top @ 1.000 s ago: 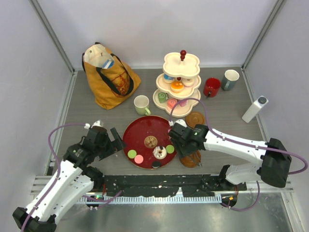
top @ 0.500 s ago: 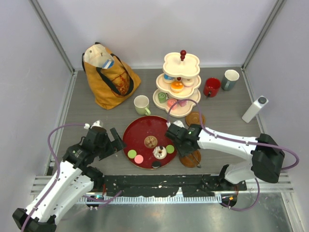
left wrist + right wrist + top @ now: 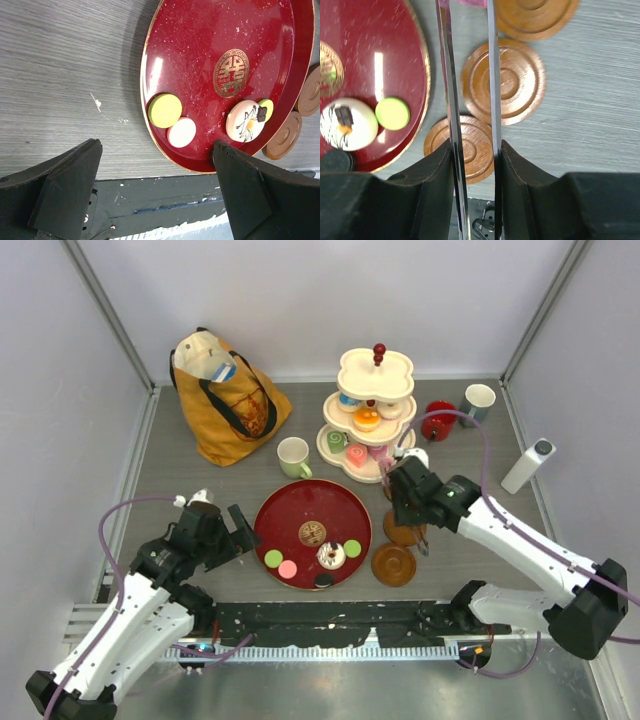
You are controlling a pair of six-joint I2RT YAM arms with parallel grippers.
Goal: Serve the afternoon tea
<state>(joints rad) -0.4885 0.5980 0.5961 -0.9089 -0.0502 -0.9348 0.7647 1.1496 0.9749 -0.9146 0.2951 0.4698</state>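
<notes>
Grey wood-grain table [image 3: 200, 480], pale walls on three sides. Dark-red tray [image 3: 300, 508] sits centre near, with the tiered stand [image 3: 352, 375] far right of it.

The right arm has swung off the tray's right rim, over the wooden coasters [image 3: 502, 82], to the stand's lowest tier. The right gripper [image 3: 392, 468] has narrowed. The pink end of the tongs it holds shows beyond its tips, cropped, so I cannot tell whether a pastry is clamped. The left gripper [image 3: 157, 150] is unchanged: spread wide, empty, by the tray's left rim.

Pale green mug [image 3: 293, 455], red mug [image 3: 435, 425] and grey-blue mug [image 3: 478, 403] stand far of the tray, off the coasters. The five pastries on the tray [image 3: 288, 568] are unmoved.

Judgement: a pick at the stand is starting, and serving has barely begun.
</notes>
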